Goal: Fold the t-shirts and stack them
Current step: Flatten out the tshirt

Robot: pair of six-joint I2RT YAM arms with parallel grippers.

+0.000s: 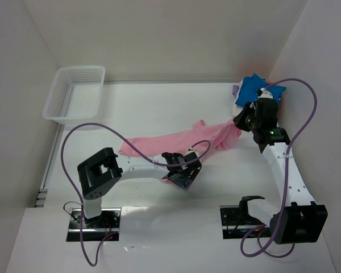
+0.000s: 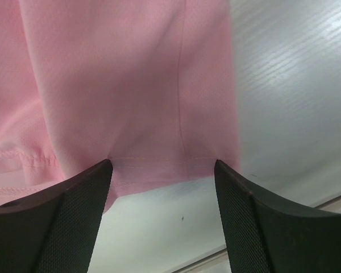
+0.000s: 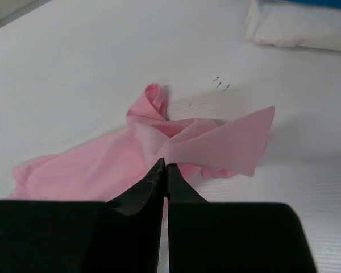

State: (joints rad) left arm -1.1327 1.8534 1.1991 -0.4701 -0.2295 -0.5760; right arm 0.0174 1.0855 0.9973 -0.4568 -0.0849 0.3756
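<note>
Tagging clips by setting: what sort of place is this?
Likely a robot lab cell: plain white walls box in a white table, a left arm and right arm are bolted at its edge, with a pink shirt and basket as props.

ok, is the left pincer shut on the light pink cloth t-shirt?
No: the left pincer stands open, fingers wide apart over the light pink cloth t-shirt.

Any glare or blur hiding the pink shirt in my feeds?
Top external: even light, pink shirt clear. Left wrist: cloth soft-focused up close, glare streaks on the table. Right wrist: sharp, soft shadow beside the shirt's flap.
</note>
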